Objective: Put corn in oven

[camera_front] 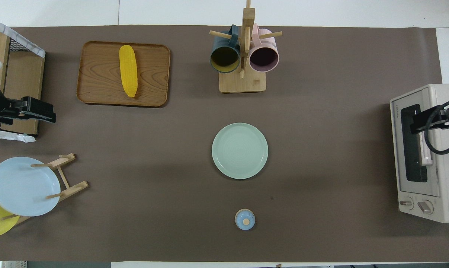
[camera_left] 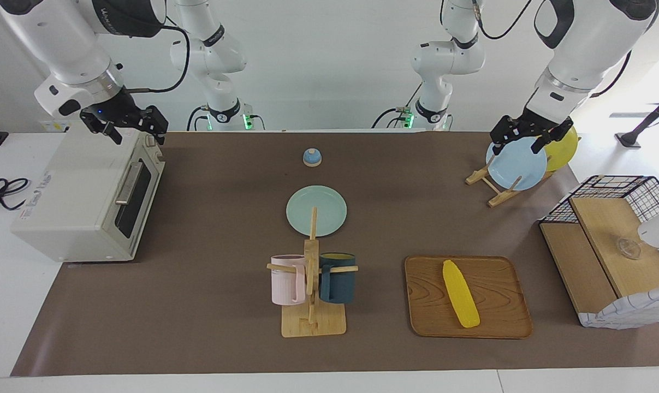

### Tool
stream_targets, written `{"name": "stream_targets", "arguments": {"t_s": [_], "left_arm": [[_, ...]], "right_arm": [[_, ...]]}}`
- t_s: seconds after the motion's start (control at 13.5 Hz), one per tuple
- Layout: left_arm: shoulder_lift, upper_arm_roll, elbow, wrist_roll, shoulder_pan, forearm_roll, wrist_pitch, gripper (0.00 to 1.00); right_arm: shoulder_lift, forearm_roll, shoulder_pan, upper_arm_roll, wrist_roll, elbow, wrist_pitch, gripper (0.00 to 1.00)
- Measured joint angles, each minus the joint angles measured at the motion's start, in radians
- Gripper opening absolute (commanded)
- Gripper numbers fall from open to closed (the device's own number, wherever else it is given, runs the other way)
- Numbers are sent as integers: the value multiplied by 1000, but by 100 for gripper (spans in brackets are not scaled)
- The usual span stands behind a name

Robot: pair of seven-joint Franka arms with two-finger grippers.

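The yellow corn [camera_left: 460,295] lies alone on a wooden tray [camera_left: 498,316], toward the left arm's end of the table and far from the robots; it also shows in the overhead view [camera_front: 128,75]. The off-white oven [camera_left: 72,202] stands at the right arm's end with its dark glass door shut [camera_front: 414,149]. My right gripper [camera_left: 135,131] hangs open and empty over the oven's top [camera_front: 429,121]. My left gripper [camera_left: 520,143] hangs open and empty near the plate rack [camera_left: 498,188], well apart from the corn; it also shows in the overhead view [camera_front: 31,111].
A mug stand [camera_left: 313,322] with a pink and a dark blue mug stands beside the tray. A green plate [camera_left: 316,210] and a small blue bell [camera_left: 312,157] lie mid-table. The rack holds a blue plate [camera_left: 517,169] and a yellow one. A wire-and-wood shelf [camera_left: 607,256] stands at the left arm's end.
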Motion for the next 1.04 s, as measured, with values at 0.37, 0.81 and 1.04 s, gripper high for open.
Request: {"name": "stream_targets", "arguments": {"t_s": [0.37,0.81,1.04], "left_arm": [[0,0,0,0,1,0,4,100],[0,-2,-1,0,2,0,55,100],[11,-8,-6,0,-1,-21,71,100]], "right_arm": [[0,0,0,0,0,0,0,100],[0,0,0,0,0,0,0,100],[0,0,0,0,0,0,0,100]]}}
